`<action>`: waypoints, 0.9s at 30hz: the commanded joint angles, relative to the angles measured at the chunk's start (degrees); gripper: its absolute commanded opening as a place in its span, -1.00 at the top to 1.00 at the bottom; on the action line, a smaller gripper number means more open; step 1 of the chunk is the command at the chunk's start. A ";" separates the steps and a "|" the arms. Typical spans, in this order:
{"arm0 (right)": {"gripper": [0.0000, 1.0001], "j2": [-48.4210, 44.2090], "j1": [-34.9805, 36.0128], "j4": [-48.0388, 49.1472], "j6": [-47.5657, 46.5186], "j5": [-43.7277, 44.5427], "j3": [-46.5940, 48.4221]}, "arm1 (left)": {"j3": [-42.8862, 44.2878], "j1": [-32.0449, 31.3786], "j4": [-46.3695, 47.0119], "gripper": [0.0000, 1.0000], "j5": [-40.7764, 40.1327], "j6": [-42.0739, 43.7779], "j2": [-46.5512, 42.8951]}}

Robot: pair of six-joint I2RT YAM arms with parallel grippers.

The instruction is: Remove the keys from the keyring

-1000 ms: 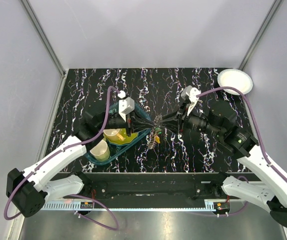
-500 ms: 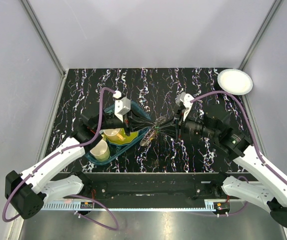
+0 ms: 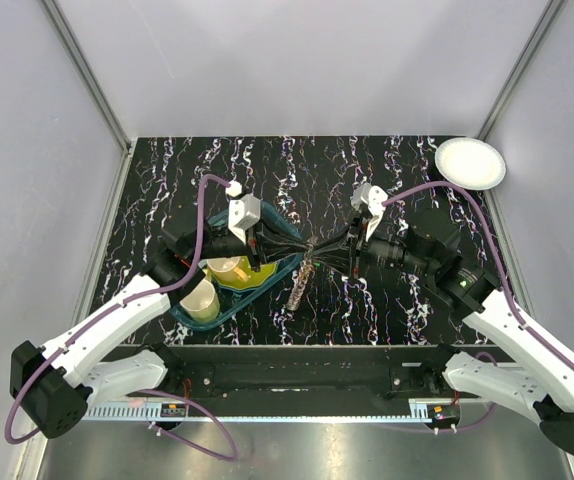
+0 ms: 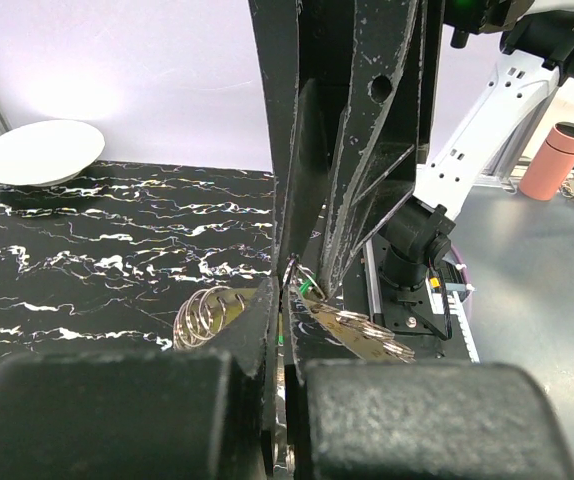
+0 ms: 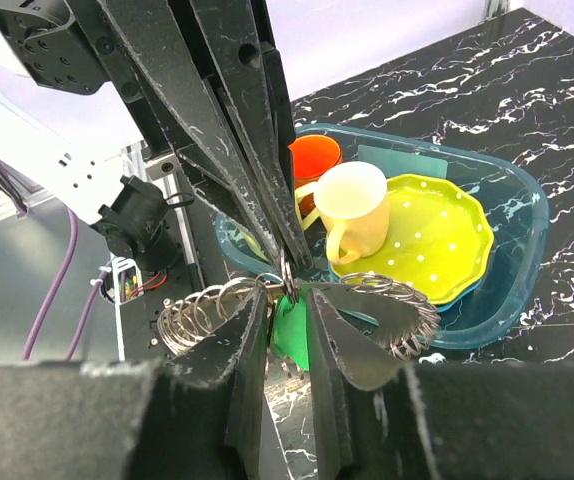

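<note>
The keyring (image 3: 298, 285), a mottled brown-and-silver chain of rings, hangs down between my two grippers over the table's middle. My left gripper (image 3: 304, 246) is shut on a thin metal ring of it (image 4: 285, 300). Flat brass keys (image 4: 362, 332) fan out to the right of those fingers, and coiled rings (image 4: 202, 315) to the left. My right gripper (image 3: 323, 250) meets it tip to tip. In the right wrist view its jaws (image 5: 289, 300) close around a green key (image 5: 289, 330), with ring coils (image 5: 202, 310) on either side. The left fingers (image 5: 237, 130) reach in from above.
A teal tray (image 3: 237, 308) under the left arm holds a yellow dotted plate (image 5: 437, 240), a yellow mug (image 5: 352, 210) and an orange cup (image 5: 315, 158). A white plate (image 3: 470, 162) sits at the far right corner. A pink tumbler (image 4: 555, 160) stands off the table.
The right gripper shifted slightly left. The keyring went from bunched with green and yellow keys showing to hanging straight down. The right jaws narrowed.
</note>
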 commanded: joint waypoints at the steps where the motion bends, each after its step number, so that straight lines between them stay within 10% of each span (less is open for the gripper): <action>1: 0.47 0.39 -0.38 5.09 -0.95 -1.19 -0.28 | -0.41 -0.22 6.61 1.00 1.28 0.01 -1.37; 9: 1.00 0.13 -0.29 8.16 -3.40 -2.42 -2.56 | -0.41 -0.22 6.70 1.00 1.46 -0.17 -1.46; 14: 1.00 -2.59 -0.38 13.88 -5.43 -2.86 -5.64 | 0.29 -0.22 5.91 1.00 1.72 -1.14 -0.58; 21: 1.00 -0.14 -0.29 0.45 -13.95 -3.39 0.05 | 6.52 -0.22 -7.44 0.33 1.72 3.87 0.04; 27: 1.00 0.83 -0.38 -8.08 -17.03 -5.93 4.28 | 11.80 -0.22 -20.53 0.26 3.56 10.81 0.91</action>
